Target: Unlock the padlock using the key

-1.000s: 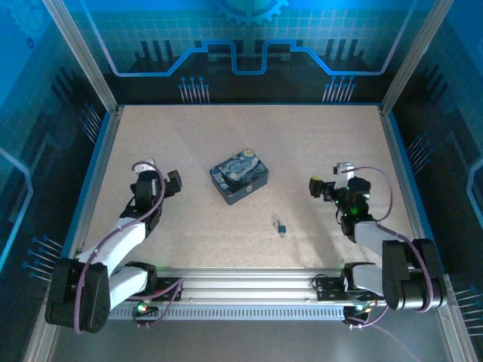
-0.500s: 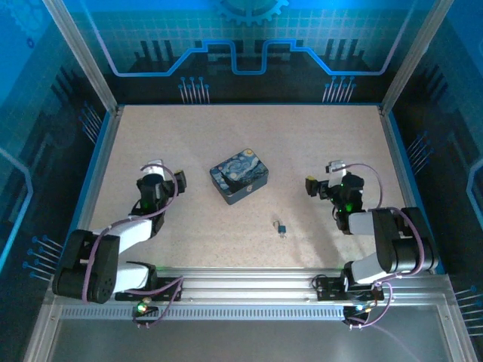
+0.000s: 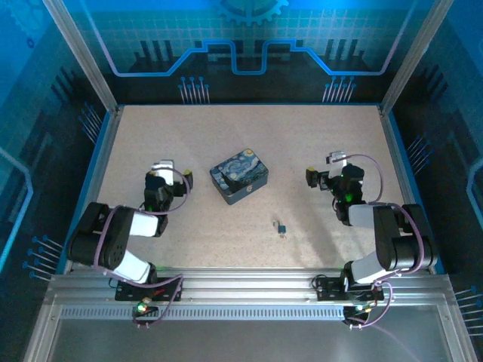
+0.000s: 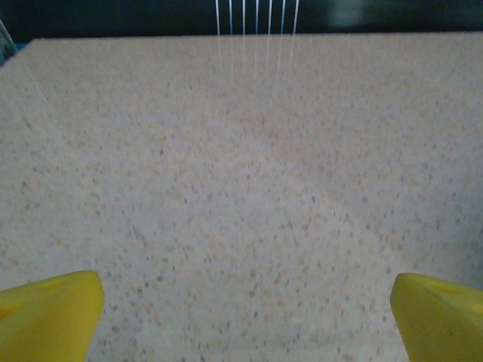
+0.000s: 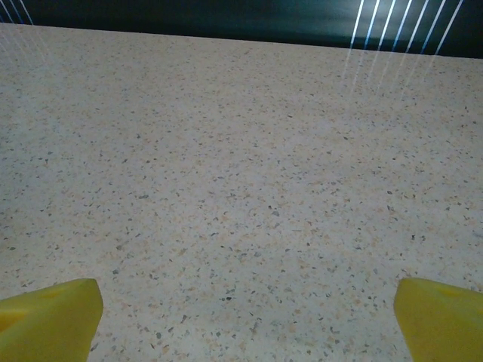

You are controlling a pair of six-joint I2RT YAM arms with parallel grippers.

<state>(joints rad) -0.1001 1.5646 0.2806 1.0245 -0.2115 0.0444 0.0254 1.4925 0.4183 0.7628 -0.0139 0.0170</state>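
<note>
Bare counter (image 3: 249, 136) surrounds the padlock (image 3: 281, 226) on every side, open to approach; the painted tin (image 3: 238, 176) stands apart, up and left of it.

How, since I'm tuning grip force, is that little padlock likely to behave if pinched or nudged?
The padlock looks like rigid metal, so probably stiff and dense for its size. Being tiny and lying low on the flat speckled table, it would likely slide or spin under a nudge rather than tip.

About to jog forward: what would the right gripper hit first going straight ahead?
The way looks free: ahead of the open right gripper lies bare table, then the dark far wall. Tilted down, it may touch the table first.
</note>
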